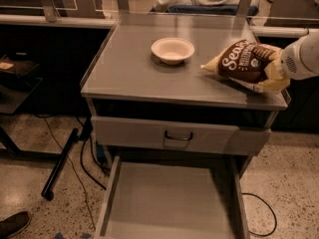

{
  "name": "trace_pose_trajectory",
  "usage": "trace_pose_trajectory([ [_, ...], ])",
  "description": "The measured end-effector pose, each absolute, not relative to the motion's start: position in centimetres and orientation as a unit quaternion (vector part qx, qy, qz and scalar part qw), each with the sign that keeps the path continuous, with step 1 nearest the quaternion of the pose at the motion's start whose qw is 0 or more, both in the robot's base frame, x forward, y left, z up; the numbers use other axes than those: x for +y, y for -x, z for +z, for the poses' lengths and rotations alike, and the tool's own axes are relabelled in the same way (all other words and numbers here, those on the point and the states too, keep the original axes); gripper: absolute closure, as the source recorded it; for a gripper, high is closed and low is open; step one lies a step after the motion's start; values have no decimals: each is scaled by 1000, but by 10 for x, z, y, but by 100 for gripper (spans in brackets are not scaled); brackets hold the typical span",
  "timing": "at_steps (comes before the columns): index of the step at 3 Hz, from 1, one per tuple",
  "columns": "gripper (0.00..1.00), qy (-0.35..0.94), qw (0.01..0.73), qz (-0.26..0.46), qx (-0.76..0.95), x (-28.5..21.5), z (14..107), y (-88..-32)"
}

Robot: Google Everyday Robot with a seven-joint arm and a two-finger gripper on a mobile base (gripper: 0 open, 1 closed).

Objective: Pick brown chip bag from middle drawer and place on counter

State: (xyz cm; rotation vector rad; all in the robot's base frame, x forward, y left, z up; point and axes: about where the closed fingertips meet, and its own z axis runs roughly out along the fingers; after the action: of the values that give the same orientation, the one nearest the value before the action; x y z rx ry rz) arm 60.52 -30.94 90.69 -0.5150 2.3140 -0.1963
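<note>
1 bowl [172,50] on counter [129,68] — empty; drawer [169,203] pulled open, bare floor. 1 bag [244,61] tilted over counter's rt edge — clamped at its rt end by gripper [277,75].
</note>
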Motion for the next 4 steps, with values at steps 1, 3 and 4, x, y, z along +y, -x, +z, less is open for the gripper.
trace_pose_trajectory([
  [1, 100, 192, 364, -80, 908, -314, 904, -636],
  [3, 81, 194, 349, -62, 915, -303, 886, -654],
  [4, 58, 194, 349, -62, 915, -303, 886, -654],
])
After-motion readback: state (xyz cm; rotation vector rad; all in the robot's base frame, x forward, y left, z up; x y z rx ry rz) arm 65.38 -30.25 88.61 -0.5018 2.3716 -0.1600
